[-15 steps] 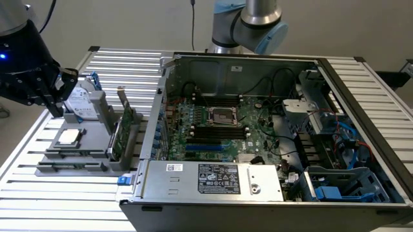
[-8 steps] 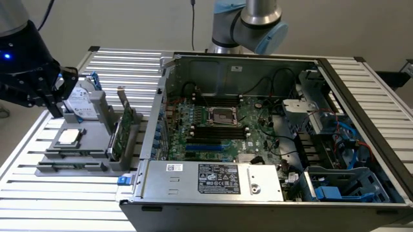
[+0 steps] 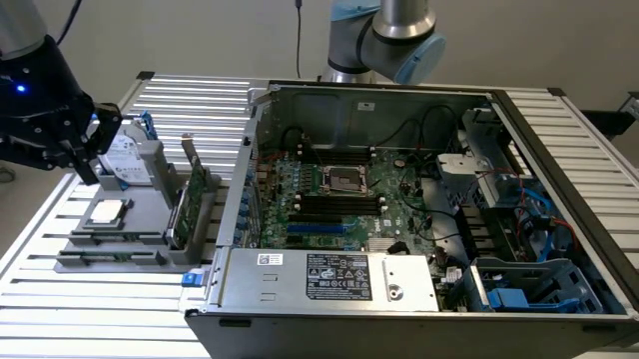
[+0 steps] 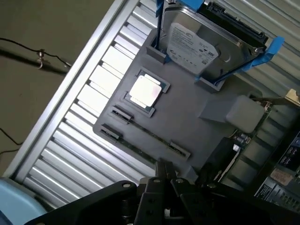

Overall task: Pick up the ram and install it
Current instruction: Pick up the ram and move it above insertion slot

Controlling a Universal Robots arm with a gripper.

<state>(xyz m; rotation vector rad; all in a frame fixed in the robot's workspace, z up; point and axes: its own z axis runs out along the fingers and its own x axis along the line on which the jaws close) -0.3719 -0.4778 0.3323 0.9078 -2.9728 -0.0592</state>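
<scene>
Ram (image 4: 150,134), as far as I can make out, is the thin dark strip standing on edge in a long slot with a clip at each end, along the near edge of the grey holder (image 3: 150,224), just beside the processor (image 3: 108,213); nothing is gripping it. That holder lies on the slatted metal tabletop (image 3: 100,314), toward the exterior view's left edge. The silver square processor lies flat in its recess, a step farther back than the slots. At the holder's edge on the exterior view's right, a green expansion card (image 3: 194,198) stands upright with its metal bracket. At the holder's far end a hard drive (image 3: 128,153) leans in blue rails. The gripper (image 3: 85,169) hangs high over the holder's near side, by the ram slots and well apart from the drive, its jaws pinched together with nothing between them. Across the tabletop on the exterior view's right, an open computer case (image 3: 370,108) lies on its side: the power supply (image 3: 330,277) at its near edge, then the motherboard (image 3: 340,213) with black memory slots. Behind the case's far wall stands the arm's base (image 3: 384,34).
</scene>
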